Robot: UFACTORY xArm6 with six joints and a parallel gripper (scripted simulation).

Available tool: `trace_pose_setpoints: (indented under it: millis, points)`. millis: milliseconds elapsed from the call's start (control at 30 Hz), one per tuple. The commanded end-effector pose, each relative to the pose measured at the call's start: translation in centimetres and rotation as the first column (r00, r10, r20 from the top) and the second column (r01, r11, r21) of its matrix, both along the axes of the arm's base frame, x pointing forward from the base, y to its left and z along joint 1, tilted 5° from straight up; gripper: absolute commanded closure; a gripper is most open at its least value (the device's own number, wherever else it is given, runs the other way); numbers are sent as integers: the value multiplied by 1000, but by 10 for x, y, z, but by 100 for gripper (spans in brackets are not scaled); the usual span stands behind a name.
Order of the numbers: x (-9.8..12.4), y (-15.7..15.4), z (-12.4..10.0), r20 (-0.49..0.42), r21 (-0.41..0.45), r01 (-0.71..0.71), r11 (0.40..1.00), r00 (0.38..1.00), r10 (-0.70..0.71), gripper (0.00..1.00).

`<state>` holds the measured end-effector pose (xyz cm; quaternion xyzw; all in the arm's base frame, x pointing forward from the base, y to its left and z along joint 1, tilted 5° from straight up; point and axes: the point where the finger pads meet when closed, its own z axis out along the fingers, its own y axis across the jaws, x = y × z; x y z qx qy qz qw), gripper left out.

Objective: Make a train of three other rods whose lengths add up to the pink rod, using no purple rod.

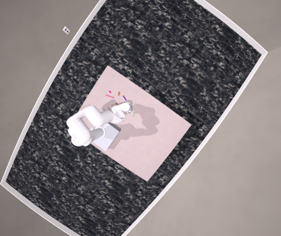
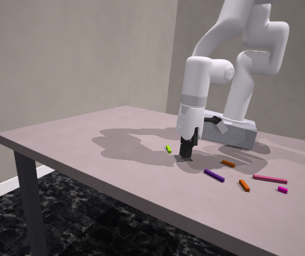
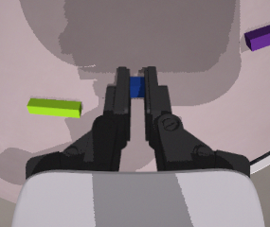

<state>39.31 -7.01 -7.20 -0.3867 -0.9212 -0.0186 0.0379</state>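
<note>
My gripper (image 2: 186, 156) (image 3: 136, 83) is shut on the blue rod (image 3: 137, 87), low at the table. The lime rod (image 1: 133, 113) (image 2: 169, 149) (image 3: 54, 108) lies flat a little to the side of the gripper. One orange rod (image 1: 118, 93) (image 2: 244, 185) lies near the magenta rod (image 1: 109, 91) (image 2: 282, 189). Another orange rod (image 1: 116, 103) (image 2: 228, 163) lies closer to the arm, partly hidden in the top view. The pink rod (image 1: 109, 96) (image 2: 270, 178) lies flat beside the magenta rod. No rods touch each other in the exterior view.
The purple rod (image 1: 124, 98) (image 2: 214, 175) (image 3: 267, 38) lies between the gripper and the upper orange rod in the top view. The grey robot base block (image 1: 109, 139) (image 2: 229, 137) stands on the pinkish table (image 1: 145, 157) (image 2: 64, 154) behind the gripper.
</note>
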Motion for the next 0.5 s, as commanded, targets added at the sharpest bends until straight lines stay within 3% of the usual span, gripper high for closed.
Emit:
trace_pose_setpoints:
  millis: [0, 467]
  points:
    - [2, 0, 1, 4, -1, 0, 1000, 1000, 0, 96]
    - [1, 0, -3, 4, -1, 0, 1000, 1000, 0, 96]
